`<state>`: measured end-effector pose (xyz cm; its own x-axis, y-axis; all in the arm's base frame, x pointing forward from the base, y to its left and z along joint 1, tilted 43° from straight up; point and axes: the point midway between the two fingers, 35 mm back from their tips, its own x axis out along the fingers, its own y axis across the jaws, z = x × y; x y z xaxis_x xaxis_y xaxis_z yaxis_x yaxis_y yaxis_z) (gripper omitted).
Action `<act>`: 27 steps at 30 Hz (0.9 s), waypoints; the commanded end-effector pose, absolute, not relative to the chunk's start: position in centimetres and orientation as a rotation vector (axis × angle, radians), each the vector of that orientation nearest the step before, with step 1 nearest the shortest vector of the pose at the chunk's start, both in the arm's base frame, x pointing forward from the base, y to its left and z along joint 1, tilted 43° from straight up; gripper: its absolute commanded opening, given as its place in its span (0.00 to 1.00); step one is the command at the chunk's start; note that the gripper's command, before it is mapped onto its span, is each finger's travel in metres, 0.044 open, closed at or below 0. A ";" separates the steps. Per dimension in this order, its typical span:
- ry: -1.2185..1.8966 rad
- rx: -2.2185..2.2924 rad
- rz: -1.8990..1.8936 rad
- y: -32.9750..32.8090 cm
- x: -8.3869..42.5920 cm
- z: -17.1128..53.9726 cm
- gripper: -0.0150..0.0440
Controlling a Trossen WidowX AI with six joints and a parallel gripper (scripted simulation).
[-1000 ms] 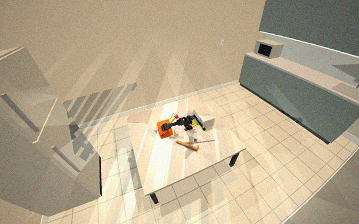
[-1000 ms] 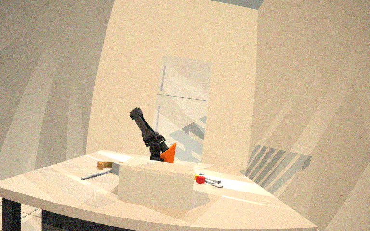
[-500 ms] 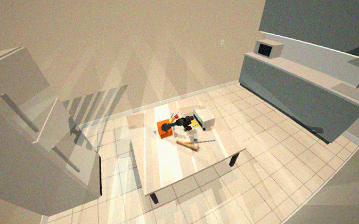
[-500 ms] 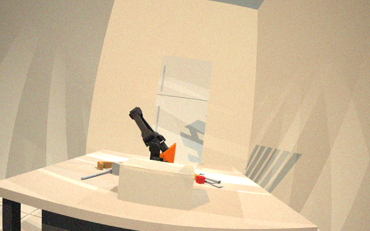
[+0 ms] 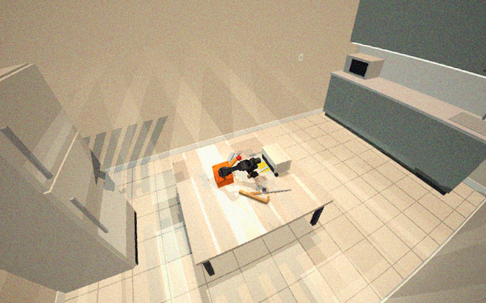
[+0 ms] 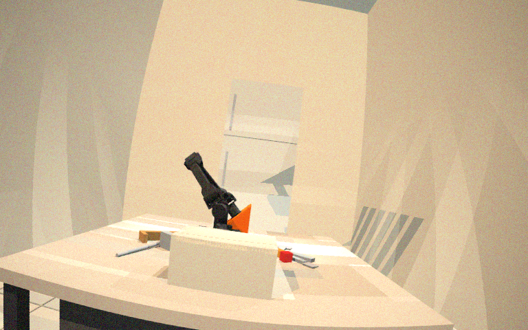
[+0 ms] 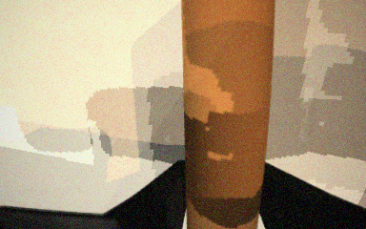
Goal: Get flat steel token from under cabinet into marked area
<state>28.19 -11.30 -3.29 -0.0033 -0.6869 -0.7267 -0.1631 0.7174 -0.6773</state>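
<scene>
My gripper (image 5: 250,175) (image 7: 218,169) is shut on an orange-brown round handle (image 7: 229,95), which stands up through the middle of the wrist view. The gripper is low, on the robot's side of the cabinet, and hidden behind it in the exterior view. The cream cabinet (image 5: 278,157) (image 6: 221,264) has a dark front side facing the arm. The yellow marked area (image 5: 263,165) lies before it, partly hidden by the arm. A pale strip crosses the yellow; I cannot tell whether it is a shaft or light. The held tool's far end is unclear. I cannot make out the token.
A wooden piece (image 5: 253,196) (image 6: 146,236) and a grey rod (image 5: 278,191) (image 6: 136,249) lie to one side, near a grey block (image 5: 263,189) (image 6: 165,240). A red-ended piece (image 5: 238,157) (image 6: 285,256) and grey strips lie on the other side. The orange base (image 5: 224,181) carries the arm.
</scene>
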 end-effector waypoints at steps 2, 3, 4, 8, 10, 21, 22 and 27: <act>1.556 -0.722 -0.471 -11.4 27.4 -3.3 0.25; 1.556 -0.723 -0.471 -11.5 27.3 -3.3 0.25; 1.556 -0.723 -0.471 -11.5 27.2 -3.2 0.25; 1.556 -0.723 -0.471 -11.5 26.8 -3.2 0.25; 1.557 -0.723 -0.471 -11.6 26.5 -3.1 0.25; 1.557 -0.723 -0.471 -11.8 25.3 -3.0 0.25; 1.557 -0.723 -0.471 -11.8 25.2 -2.9 0.25; 1.558 -0.723 -0.471 -11.9 24.6 -2.9 0.25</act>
